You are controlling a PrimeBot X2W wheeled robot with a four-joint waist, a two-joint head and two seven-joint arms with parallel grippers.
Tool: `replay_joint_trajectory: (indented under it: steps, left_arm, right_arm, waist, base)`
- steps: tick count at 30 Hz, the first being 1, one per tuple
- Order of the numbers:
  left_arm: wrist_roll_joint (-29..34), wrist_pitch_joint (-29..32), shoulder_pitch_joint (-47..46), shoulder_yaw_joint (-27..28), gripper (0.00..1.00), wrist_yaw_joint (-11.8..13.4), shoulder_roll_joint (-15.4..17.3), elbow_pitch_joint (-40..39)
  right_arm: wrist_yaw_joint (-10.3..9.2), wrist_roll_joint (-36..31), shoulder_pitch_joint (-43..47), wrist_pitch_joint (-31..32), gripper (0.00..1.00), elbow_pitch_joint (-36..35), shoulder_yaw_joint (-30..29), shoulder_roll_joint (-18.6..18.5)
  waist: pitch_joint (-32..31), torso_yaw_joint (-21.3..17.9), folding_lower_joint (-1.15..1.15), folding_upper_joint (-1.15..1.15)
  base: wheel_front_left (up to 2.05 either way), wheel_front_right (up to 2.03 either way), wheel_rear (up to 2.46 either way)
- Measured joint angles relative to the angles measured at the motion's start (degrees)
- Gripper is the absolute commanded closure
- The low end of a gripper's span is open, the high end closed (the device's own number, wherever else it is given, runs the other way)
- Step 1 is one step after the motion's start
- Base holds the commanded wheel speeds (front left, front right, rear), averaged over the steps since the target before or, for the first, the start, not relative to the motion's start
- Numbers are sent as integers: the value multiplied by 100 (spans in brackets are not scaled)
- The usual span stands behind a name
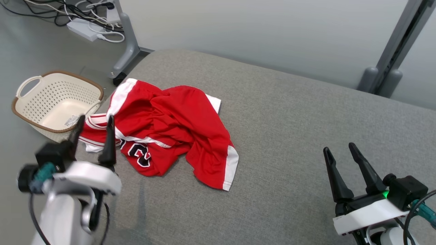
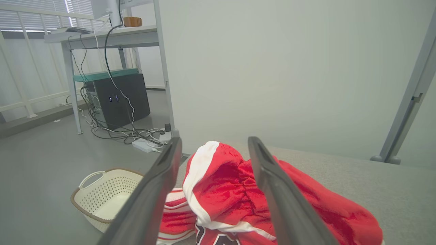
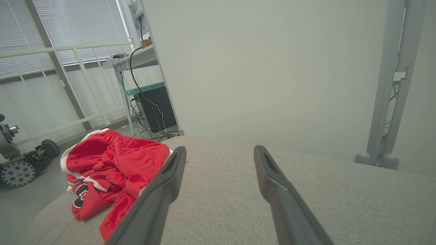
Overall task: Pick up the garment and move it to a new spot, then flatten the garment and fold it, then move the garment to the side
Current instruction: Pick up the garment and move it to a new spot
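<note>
left end effector point(image 1: 96, 118): lower left of head view, blurred; two dark fingers spread wide, nothing gripped; tips over the garment's near left edge; contact cannot tell
right end effector point(image 1: 339, 147): lower right of head view; fingers wide apart, holding nothing; over bare surface, well apart from the garment
surface point(image 1: 289, 119): grey woven cover; rounded far left corner
garment point(image 1: 177, 129): red with white side stripes; red-and-white striped band at its left end; dark number outlined in white facing up; crumpled in a heap, not flat; on the left part of the surface, striped end at the left edge beside the basket; in the left wrist view it shows between the two fingers
basket point(image 1: 58, 97): cream, perforated, brown rim, loop handle; on the floor just beside the surface's left edge; white label lying inside
floor point(image 1: 20, 51): grey
post point(image 1: 128, 47): grey metal leg with a dark wheel; just past the surface's far left corner
power strip point(image 1: 81, 29): white, on the floor at far left; cables point(image 1: 78, 13) tangled around it
computer tower point(image 2: 119, 98): black, under a desk point(image 2: 102, 35); far, in the left wrist view
wall point(image 1: 255, 30): pale, plain; behind the surface
</note>
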Motion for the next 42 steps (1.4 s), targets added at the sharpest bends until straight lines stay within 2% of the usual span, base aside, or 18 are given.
replay_joint_trajectory:
  steps: [11, 14, 17, 23, 32, 42]
  left_arm:
    - [-702, 1951, -1778, 159, 0, -252, 861, 270]
    - [-991, 2602, -2373, 144, 0, -297, 1166, 711]
    - [-1162, 2937, -2763, 170, 0, -302, 1412, 1138]
    - [-1583, 4014, -3099, 87, 0, -321, 1819, 2071]
    - [-2025, 4720, -3331, 31, 0, -338, 2366, 2744]
    - [-2515, 5593, -3252, -163, 0, -338, 2608, 3220]
  right_arm:
    - [0, 8, -291, 0, 0, -2, 34, -53]
    - [0, 18, -421, 0, 0, 8, 104, -63]
    - [0, 24, -545, 0, 0, 19, 163, -79]
    - [0, 54, -695, 0, 0, 30, 208, -142]
    - [0, 90, -859, 0, 0, 10, 258, -222]
    - [0, 92, -973, 0, 0, -2, 258, -232]
  waist:
    - [458, -401, 0, 0]
    - [602, -605, 0, 0]
    - [714, -784, 0, 0]
    - [922, -1205, 0, 0]
    - [1260, -1739, 0, 0]
    - [1504, -2094, 0, 0]
  base:
    - [0, 0, 0]
    - [0, 0, 0]
    - [0, 0, 0]
    - [0, 0, 0]
    - [0, 0, 0]
    - [0, 0, 0]
